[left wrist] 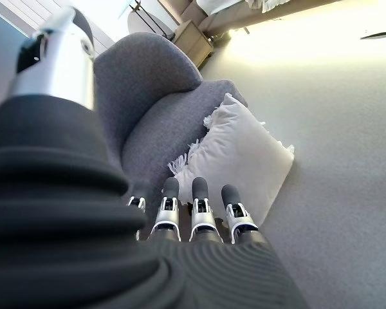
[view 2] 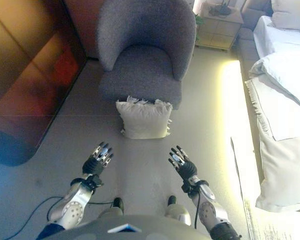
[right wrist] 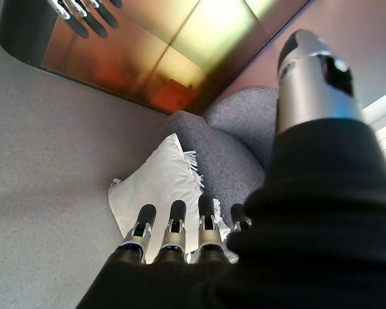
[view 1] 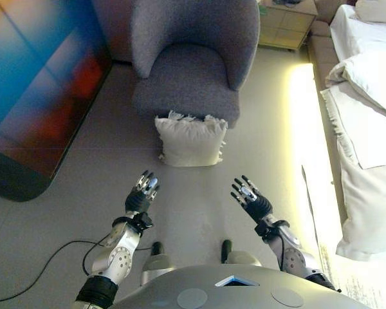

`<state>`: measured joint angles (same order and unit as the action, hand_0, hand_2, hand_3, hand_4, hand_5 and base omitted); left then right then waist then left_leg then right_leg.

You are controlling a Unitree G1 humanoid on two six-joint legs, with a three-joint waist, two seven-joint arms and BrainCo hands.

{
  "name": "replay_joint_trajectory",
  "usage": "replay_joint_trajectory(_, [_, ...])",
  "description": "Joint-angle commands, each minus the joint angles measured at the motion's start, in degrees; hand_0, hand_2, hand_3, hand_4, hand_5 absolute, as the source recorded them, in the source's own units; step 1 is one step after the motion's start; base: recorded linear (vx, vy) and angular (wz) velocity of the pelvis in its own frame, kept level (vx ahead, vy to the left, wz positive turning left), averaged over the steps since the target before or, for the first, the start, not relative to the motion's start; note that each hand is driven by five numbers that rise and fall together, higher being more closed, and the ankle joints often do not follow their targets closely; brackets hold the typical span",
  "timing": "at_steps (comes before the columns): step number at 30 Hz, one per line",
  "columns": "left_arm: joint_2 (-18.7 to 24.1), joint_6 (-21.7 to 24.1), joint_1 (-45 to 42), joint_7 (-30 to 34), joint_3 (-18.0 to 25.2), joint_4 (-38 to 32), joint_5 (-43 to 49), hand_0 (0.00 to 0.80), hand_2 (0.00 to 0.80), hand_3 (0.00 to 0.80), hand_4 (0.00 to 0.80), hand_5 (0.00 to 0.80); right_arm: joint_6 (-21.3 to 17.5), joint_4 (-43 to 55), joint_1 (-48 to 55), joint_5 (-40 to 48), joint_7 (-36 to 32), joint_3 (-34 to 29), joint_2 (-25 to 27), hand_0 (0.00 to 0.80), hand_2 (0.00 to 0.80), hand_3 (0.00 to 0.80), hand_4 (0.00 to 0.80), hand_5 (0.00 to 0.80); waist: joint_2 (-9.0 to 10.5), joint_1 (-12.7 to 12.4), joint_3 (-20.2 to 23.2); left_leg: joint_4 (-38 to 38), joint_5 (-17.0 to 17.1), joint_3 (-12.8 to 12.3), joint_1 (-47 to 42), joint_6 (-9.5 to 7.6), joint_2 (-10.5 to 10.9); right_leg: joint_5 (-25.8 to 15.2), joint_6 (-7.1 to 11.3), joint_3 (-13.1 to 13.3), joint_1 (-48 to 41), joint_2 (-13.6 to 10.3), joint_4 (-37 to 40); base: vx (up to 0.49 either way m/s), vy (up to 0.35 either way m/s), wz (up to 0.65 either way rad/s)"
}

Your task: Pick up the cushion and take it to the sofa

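A white fringed cushion point(view 1: 190, 141) stands on the floor, leaning against the front of a grey armchair point(view 1: 192, 58). My left hand point(view 1: 141, 193) hovers open above the floor, a short way in front of the cushion's left half. My right hand point(view 1: 248, 196) is open too, in front of the cushion's right half. Neither hand touches the cushion. In the wrist views the cushion point(left wrist: 235, 154) point(right wrist: 157, 190) shows just past each hand's straight fingers point(left wrist: 196, 209) point(right wrist: 174, 228).
A glossy dark cabinet wall point(view 1: 38, 84) runs along the left. A bed with white bedding point(view 1: 367, 116) lies on the right, with a lit strip of floor beside it. A small bedside cabinet point(view 1: 286, 22) stands to the right of the armchair.
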<state>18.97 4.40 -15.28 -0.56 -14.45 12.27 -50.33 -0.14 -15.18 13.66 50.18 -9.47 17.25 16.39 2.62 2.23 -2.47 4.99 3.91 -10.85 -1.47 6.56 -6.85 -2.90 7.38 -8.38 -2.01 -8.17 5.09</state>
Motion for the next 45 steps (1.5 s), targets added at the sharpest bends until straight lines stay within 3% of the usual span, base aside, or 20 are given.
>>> replay_joint_trajectory(1, [0.20, 3.44, 1.74, 0.94, 2.47, -2.64, 2.32, 0.000, 0.000, 0.000, 0.000, 0.000, -3.36, 2.72, -1.86, 0.66, -1.25, -2.10, -0.76, 0.000, 0.000, 0.000, 0.000, 0.000, -0.13, 0.12, -1.11, -4.56, -5.09, -0.10, 1.39, -5.01, 4.30, 2.01, -0.98, 1.67, 1.31, 3.36, -3.64, 0.000, 0.000, 0.00])
replay_joint_trajectory(5, [0.12, 4.02, 0.91, 0.89, 3.28, -3.69, 1.31, 0.000, 0.000, 0.000, 0.000, 0.000, -1.97, 3.42, -1.13, 0.32, -1.65, -2.22, -0.28, 0.000, 0.000, 0.000, 0.000, 0.000, 0.15, 0.12, -0.89, -5.73, -6.04, 1.03, 0.60, -5.18, 4.80, 1.92, -1.18, 3.00, 0.03, 3.73, -3.02, 0.059, 0.007, -0.02])
replay_joint_trajectory(12, [0.54, 3.97, 2.11, -0.17, 2.20, -2.93, 3.29, 0.000, 0.000, 0.000, 0.000, 0.000, -2.47, 2.78, -0.97, -0.18, -1.85, -2.37, -0.43, 0.000, 0.000, 0.000, 0.000, 0.000, -0.48, 0.61, -0.45, -1.91, -4.76, 1.01, -0.71, -5.18, 4.73, 1.93, -0.82, 1.58, 0.60, 3.82, -3.35, 0.015, 0.006, -0.01])
replay_joint_trajectory(23, [0.50, 4.39, 1.49, 0.52, 1.32, -1.92, 4.09, 0.000, 0.000, 0.000, 0.000, 0.000, -2.74, 2.72, -1.01, -0.31, -0.30, -1.86, -0.99, 0.000, 0.000, 0.000, 0.000, 0.000, -0.90, 0.69, -0.80, -2.70, -5.82, 0.26, -0.69, -6.09, 5.48, 2.65, -0.17, 0.97, 1.19, 2.44, -4.99, 0.015, 0.056, 0.01])
replay_joint_trajectory(30, [0.32, 5.25, -0.10, 1.08, 2.11, -0.78, 4.28, 0.000, 0.000, 0.000, 0.000, 0.000, -1.86, 3.00, -0.72, -0.36, -0.12, -2.51, -0.98, 0.000, 0.000, 0.000, 0.000, 0.000, -0.42, 0.54, -1.18, -6.65, -8.03, -0.33, 0.02, -6.87, 6.34, 2.97, 0.28, 1.89, 1.21, 1.05, -6.39, 0.044, 0.091, -0.01])
replay_joint_trajectory(37, [2.15, 4.51, 2.73, 1.78, 2.00, -0.17, 6.06, 0.000, 0.000, 0.000, 0.000, 0.000, -4.54, 1.26, -2.41, 0.25, 0.58, -2.46, -2.60, 0.000, 0.000, 0.000, 0.000, 0.000, -0.71, 0.51, -3.01, -10.04, -9.37, 0.01, 1.94, -9.02, 7.08, 2.63, 1.58, 1.92, 5.19, -1.75, -20.24, 0.024, 0.107, 0.01])
replay_joint_trajectory(39, [2.95, 4.16, 3.04, 2.03, 2.16, 0.41, 6.71, 0.000, 0.000, 0.000, 0.000, 0.000, -4.79, 2.05, -1.53, -0.45, 1.44, -2.38, -3.26, 0.000, 0.000, 0.000, 0.000, 0.000, -1.12, 0.61, -3.18, -10.70, -9.83, -0.13, 2.40, -9.98, 7.52, -0.37, 1.27, 1.66, 7.77, -3.68, -29.11, 0.079, 0.136, 0.12])
replay_joint_trajectory(42, [3.55, 4.08, 2.83, 2.75, 3.00, 1.88, 6.42, 0.000, 0.000, 0.000, 0.000, 0.000, -4.46, 2.53, 0.90, -0.09, 1.09, -2.79, -2.82, 0.000, 0.000, 0.000, 0.000, 0.000, -2.53, 2.14, -4.18, -11.04, -10.94, -0.15, 1.68, -10.09, 6.92, -4.36, 0.35, 4.60, 14.68, -3.78, -41.83, 0.080, 0.156, 0.07])
replay_joint_trajectory(45, [4.18, 2.87, 2.58, 5.01, 4.51, 2.15, 5.58, 0.000, 0.000, 0.000, 0.000, 0.000, -6.32, 1.69, 3.23, 0.29, -0.68, -3.70, -2.63, 0.000, 0.000, 0.000, 0.000, 0.000, -1.91, 3.81, -4.58, -11.00, -11.79, 0.65, 0.30, -9.43, 7.66, -6.47, 0.75, 7.15, 17.22, -2.88, -36.97, 0.180, 0.001, 0.35])
